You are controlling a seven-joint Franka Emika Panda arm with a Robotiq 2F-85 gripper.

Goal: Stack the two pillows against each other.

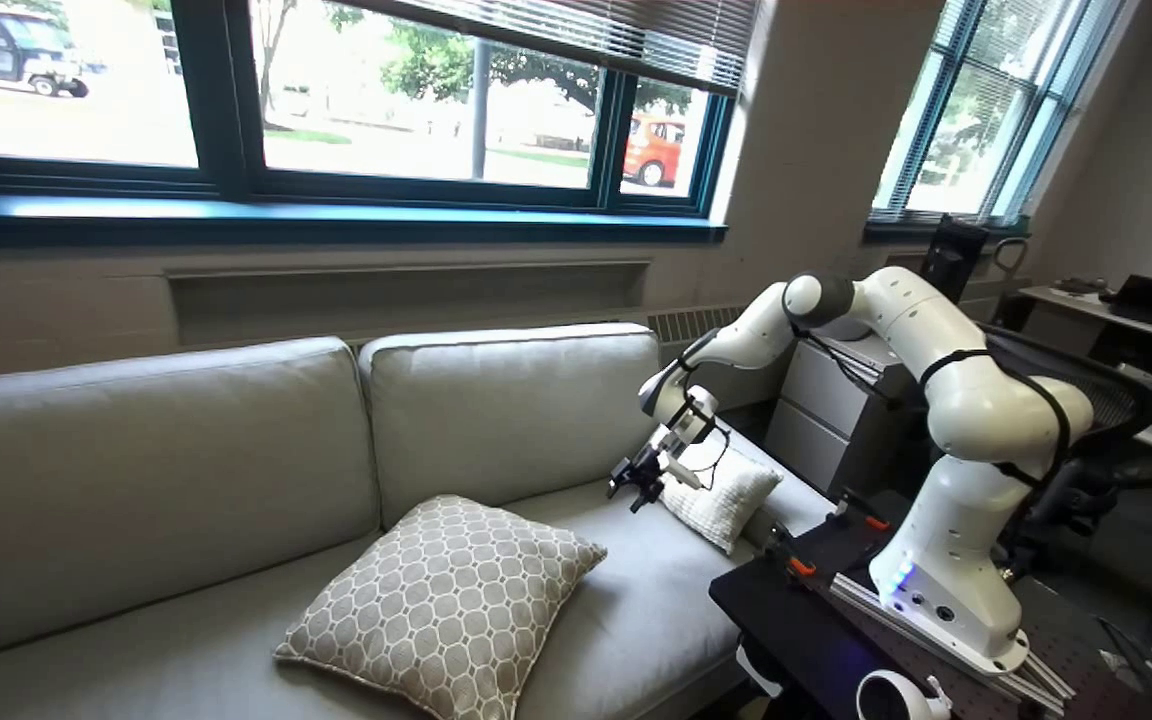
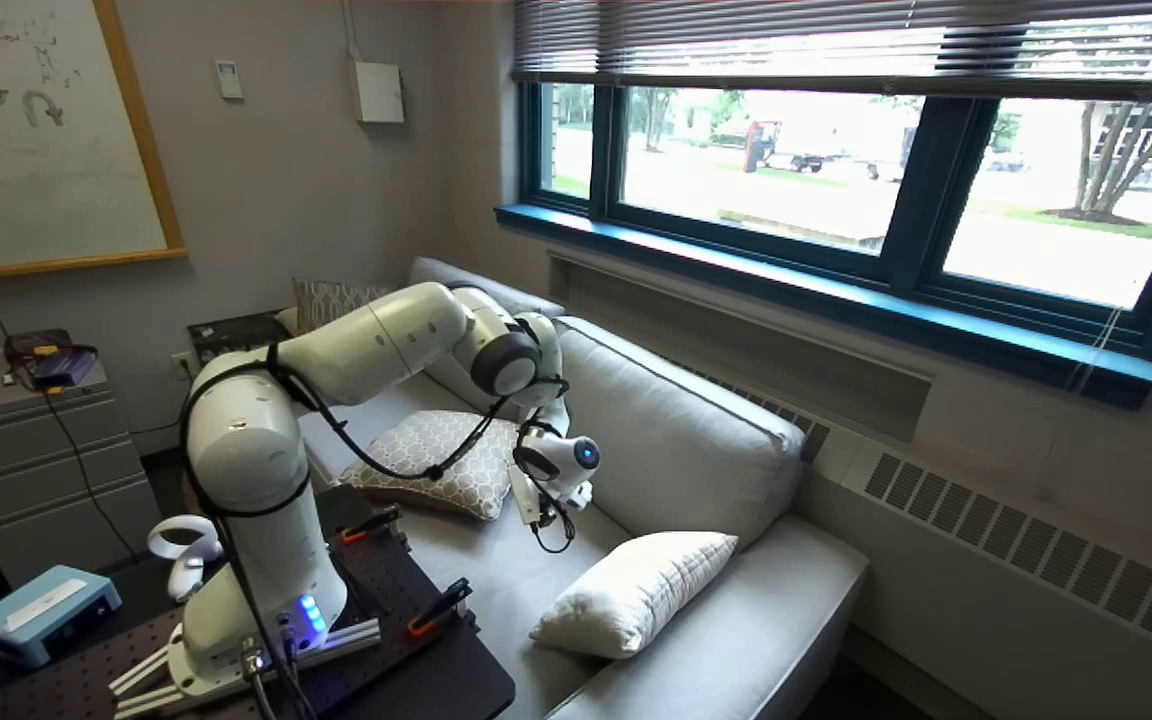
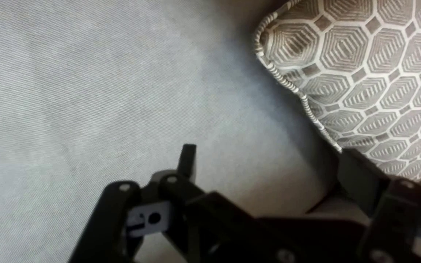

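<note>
The large beige lattice pillow (image 1: 446, 600) lies on the couch seat, in both exterior views (image 2: 441, 465). Its corner shows at the upper right of the wrist view (image 3: 371, 73). The smaller cream-white pillow (image 1: 721, 495) leans at the couch's armrest, and it also shows in an exterior view (image 2: 636, 590); it is out of the wrist view. My gripper (image 1: 624, 498) is above the seat between the two pillows, nearer the beige one. In the wrist view the gripper (image 3: 269, 151) is open with nothing between its fingers; one finger overlaps the beige pillow's edge in the picture.
The couch's back cushions (image 1: 516, 410) stand behind the seat. The armrest (image 2: 726, 640) is beside the white pillow. The black robot table (image 1: 766, 600) with clamps borders the couch front. Another patterned cushion (image 2: 331, 300) is at the far end.
</note>
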